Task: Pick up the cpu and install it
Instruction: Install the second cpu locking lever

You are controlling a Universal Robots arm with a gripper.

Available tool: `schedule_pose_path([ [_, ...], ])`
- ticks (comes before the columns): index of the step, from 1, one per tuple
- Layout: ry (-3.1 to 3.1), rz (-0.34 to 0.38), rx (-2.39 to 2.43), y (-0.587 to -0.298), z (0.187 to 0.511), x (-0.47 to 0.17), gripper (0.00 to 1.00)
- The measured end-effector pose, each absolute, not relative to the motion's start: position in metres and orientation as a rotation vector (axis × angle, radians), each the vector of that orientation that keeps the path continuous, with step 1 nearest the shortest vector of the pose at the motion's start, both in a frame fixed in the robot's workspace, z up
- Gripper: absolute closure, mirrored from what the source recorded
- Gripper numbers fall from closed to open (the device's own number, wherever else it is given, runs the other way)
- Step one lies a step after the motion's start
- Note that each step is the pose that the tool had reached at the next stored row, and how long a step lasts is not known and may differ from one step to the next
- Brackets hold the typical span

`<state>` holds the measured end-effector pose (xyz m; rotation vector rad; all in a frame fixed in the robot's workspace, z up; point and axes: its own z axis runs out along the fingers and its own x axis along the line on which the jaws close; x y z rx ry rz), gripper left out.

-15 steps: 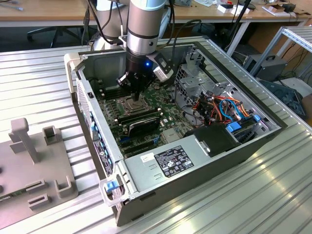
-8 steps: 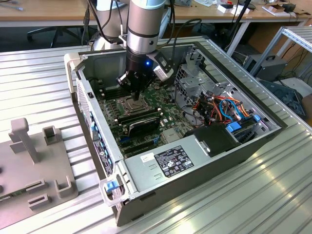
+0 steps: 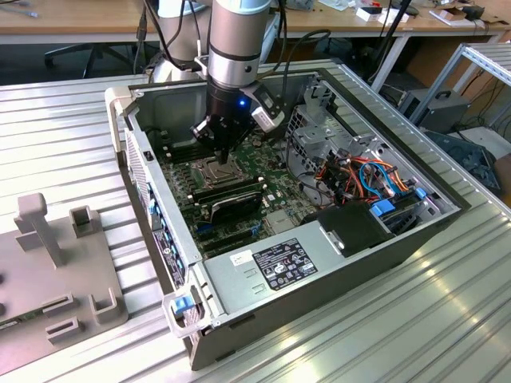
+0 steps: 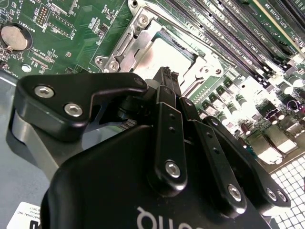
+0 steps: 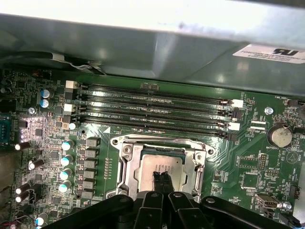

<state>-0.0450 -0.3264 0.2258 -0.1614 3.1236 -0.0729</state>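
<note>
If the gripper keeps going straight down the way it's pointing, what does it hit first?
Most likely the cpu sitting in the socket: the gripper points right at its silvery face. Depth is unclear; it may already be touching.

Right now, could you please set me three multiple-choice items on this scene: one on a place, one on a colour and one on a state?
1. Where is the gripper?
A. over the socket
B. over the power supply
C. outside the case

2. What colour is the board?
A. blue
B. green
C. red

3. How does the cpu lie?
A. flat within the socket
B. on edge against the case wall
C. lifted clear above the case

Answers:
1 A: in the first wrist view the fingers end right over the socket's metal frame.
2 B: the board is green around the socket in both wrist views.
3 A: its silvery face sits level inside the frame.
</note>
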Motion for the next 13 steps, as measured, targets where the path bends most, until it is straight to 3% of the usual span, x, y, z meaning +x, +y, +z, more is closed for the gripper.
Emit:
schedule_pose_path([
  [13,3.124,-0.073,-0.161,-0.3266,0.228,-0.045,0.89],
])
